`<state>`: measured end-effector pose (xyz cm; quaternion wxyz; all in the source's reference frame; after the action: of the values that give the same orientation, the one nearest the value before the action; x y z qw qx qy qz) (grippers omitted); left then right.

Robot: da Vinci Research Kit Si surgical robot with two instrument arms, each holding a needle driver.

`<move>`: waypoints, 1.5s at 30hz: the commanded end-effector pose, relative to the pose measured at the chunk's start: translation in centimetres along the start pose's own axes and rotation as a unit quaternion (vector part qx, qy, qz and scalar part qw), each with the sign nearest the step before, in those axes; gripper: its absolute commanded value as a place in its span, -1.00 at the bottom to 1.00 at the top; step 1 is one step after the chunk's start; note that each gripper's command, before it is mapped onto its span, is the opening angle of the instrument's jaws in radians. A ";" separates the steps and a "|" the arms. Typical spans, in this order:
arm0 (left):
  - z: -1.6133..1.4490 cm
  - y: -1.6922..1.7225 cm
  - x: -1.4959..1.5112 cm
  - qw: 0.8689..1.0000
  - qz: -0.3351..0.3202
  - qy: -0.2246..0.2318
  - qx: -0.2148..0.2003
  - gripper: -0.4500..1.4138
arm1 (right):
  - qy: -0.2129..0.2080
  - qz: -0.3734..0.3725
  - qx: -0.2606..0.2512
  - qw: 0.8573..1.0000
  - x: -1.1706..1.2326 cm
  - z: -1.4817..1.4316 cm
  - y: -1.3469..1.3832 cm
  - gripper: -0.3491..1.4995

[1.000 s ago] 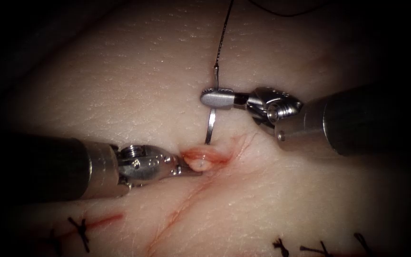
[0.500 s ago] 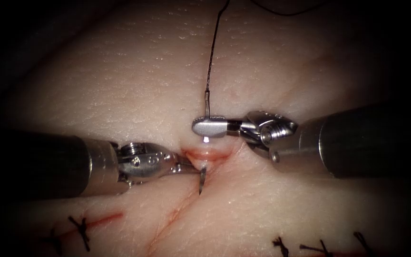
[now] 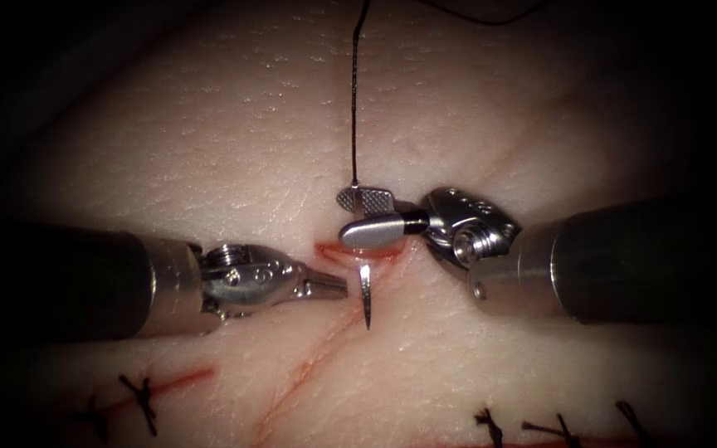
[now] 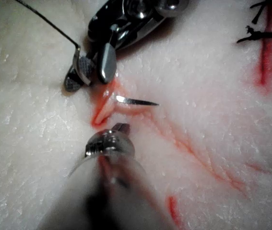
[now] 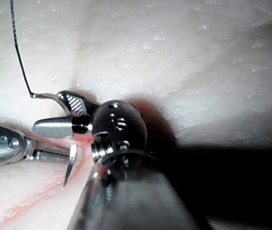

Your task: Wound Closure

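Piercing the tissue, needle tip out in the cut, right hand released, left hand clenched, empty.

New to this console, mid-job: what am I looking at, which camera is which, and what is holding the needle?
Two thin robot arms with small jaws are practising stitches on pork tissue. The wide picture looks down from an endoscope. The other two come from cameras riding on each arm's wrist. The right tool has open jaws and grips nothing. The needle sits in the tissue with its tip out at the cut. Its thread runs upward. The left tool, jaws shut, holds nothing. Finished stitches lie nearby.
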<state>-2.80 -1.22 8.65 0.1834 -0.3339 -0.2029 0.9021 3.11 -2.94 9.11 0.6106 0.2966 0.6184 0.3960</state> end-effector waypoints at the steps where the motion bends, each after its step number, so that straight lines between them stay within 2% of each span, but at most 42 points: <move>1: 0.09 0.01 -0.01 1.000 0.000 0.000 -0.001 -0.86 | 0.004 -0.016 -0.007 1.000 -0.04 0.06 0.06 0.80; 5: 0.08 0.01 -0.01 1.000 0.000 0.000 -0.001 -0.86 | 0.005 -0.067 -0.021 0.998 0.09 0.05 0.11 0.80; 13: 0.07 0.04 -0.02 1.000 0.001 0.000 -0.002 -0.86 | -0.029 -0.121 -0.043 0.991 0.31 0.09 0.09 0.74; 18: 0.07 0.04 -0.02 1.000 -0.002 0.000 -0.002 -0.86 | -0.042 -0.128 -0.047 0.990 0.28 0.13 0.09 0.56; 19: 0.06 0.05 -0.02 1.000 -0.002 0.000 -0.002 -0.86 | -0.047 -0.129 -0.048 0.989 0.27 0.13 0.09 0.45; 20: 0.06 0.05 -0.02 1.000 -0.002 0.000 -0.003 -0.86 | -0.052 -0.131 -0.049 0.989 0.25 0.12 0.09 0.18; 23: 0.05 0.05 -0.03 1.000 -0.001 0.000 -0.003 -0.86 | -0.062 -0.133 -0.053 0.988 0.20 0.12 0.08 -1.00; 28: 0.02 0.06 -0.05 1.000 0.000 0.000 -0.005 -0.86 | -0.067 -0.138 -0.052 0.987 0.15 0.11 0.05 -1.00; 35: 0.00 0.06 -0.05 1.000 0.000 0.000 -0.005 -0.86 | -0.072 -0.072 -0.035 0.994 0.04 0.10 -0.03 -1.00; 45: 0.01 0.05 -0.02 1.000 -0.001 0.001 -0.004 -0.86 | -0.082 -0.029 -0.015 0.996 -0.16 0.03 -0.13 -1.00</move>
<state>-2.74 -1.24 8.58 0.1833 -0.3350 -0.2063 0.9009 3.09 -3.08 9.03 0.6751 0.2996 0.5681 0.3628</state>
